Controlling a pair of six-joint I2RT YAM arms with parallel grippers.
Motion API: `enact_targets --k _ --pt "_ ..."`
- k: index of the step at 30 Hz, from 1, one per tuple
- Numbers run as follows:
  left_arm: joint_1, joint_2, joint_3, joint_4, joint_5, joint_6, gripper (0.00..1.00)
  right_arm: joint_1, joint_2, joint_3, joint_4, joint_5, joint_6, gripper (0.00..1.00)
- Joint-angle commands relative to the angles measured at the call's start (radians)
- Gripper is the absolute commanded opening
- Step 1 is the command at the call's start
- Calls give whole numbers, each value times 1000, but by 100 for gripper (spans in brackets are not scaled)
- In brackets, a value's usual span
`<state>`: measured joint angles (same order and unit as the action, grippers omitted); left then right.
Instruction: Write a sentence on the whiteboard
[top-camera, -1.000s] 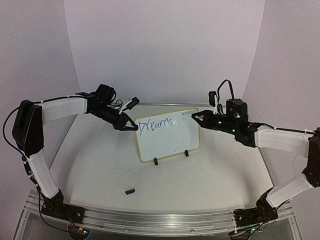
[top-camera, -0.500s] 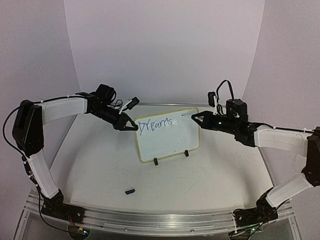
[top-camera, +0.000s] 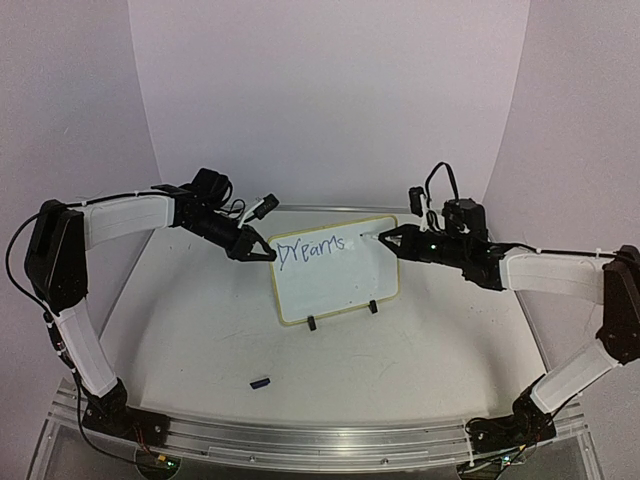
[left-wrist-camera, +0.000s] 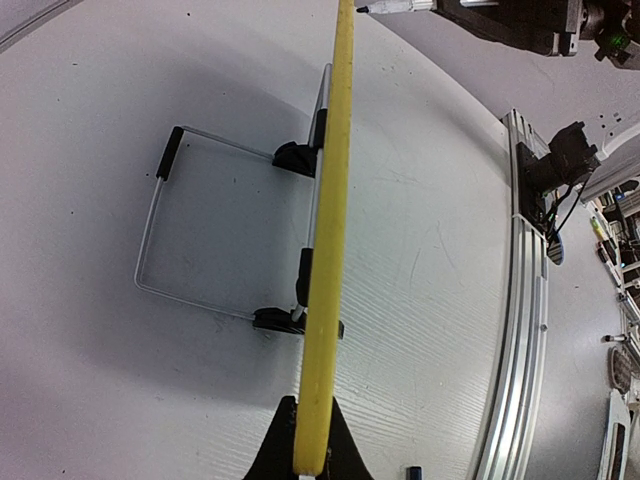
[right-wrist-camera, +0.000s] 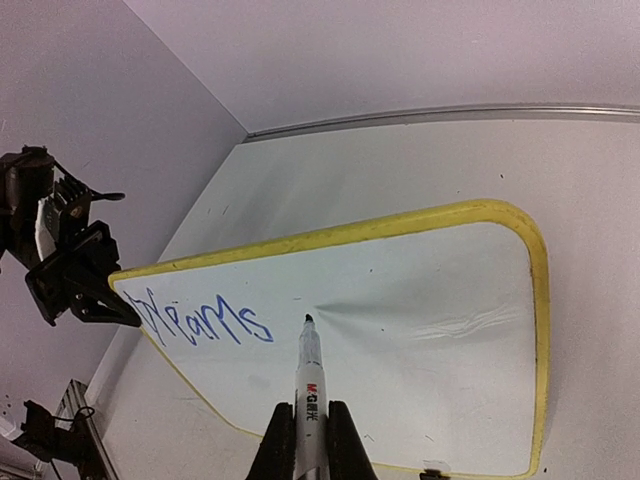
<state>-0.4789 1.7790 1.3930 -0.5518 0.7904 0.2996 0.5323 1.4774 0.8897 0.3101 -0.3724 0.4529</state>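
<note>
Grip at the 9 o'clock side: the left gripper is closed on the yellow frame at the 10 o'clock corner of the whiteboard. In the left wrist view the frame edge runs between its jaws. The whiteboard stands propped at the middle of the counter, with its long axis running 9 to 3 o'clock overhead and its writing face toward the arms. Of the sentence, only the first word, "Dreams", stands in blue along the top, from the 10 o'clock corner to about mid-board. The marker is clamped in the closed right gripper and lies along that gripper's axis, pointing at the board face. Its tip sits just at 3 o'clock of the final "s"; whether it touches the surface cannot be told. Blank board lies toward 3 and 6 o'clock of the tip. The next word probably falls to the right arm, which would carry the tip along the 9-to-3 axis or down to a second line.
</note>
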Motion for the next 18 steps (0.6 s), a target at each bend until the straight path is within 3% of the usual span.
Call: enact_targets --k 1,18 --pt "-17 12 17 -54 -44 19 0 -4 27 47 17 8 -6 0" --pt "-17 14 18 -55 -45 19 0 -4 43 -11 17 29 36 0"
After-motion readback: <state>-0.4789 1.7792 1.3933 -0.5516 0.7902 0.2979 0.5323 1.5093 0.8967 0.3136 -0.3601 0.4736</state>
